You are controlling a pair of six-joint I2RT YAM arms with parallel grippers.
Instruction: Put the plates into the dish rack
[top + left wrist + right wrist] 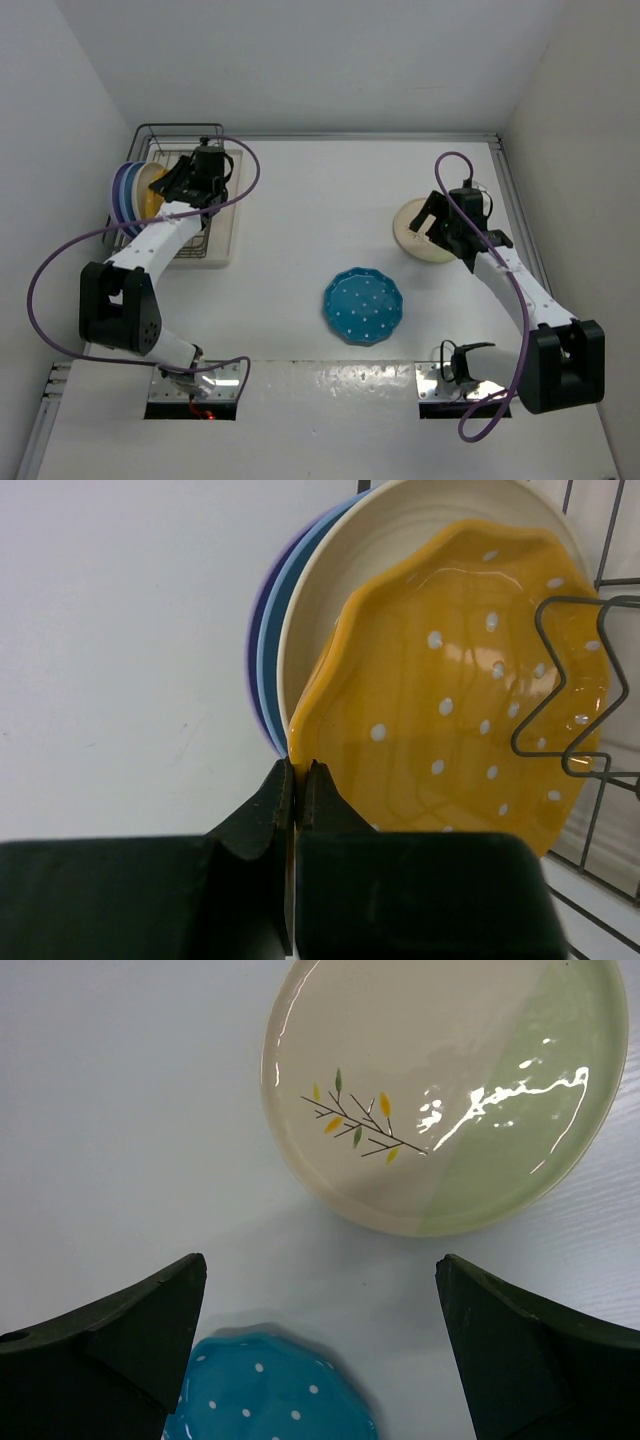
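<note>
Left jaws are clamped on the rim of the yellow dotted plate in the dish rack. Right jaws gape over the cream sprig plate, which looks glossy, probably slippery and brittle, so its rim seems the safest hold.

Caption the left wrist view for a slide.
Left gripper pinches the yellow plate upright in the rack, beside a white plate, blue plate and lavender plate.

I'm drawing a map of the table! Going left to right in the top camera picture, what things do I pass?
Dish rack holding upright plates → teal dotted plate → cream plate.
</note>
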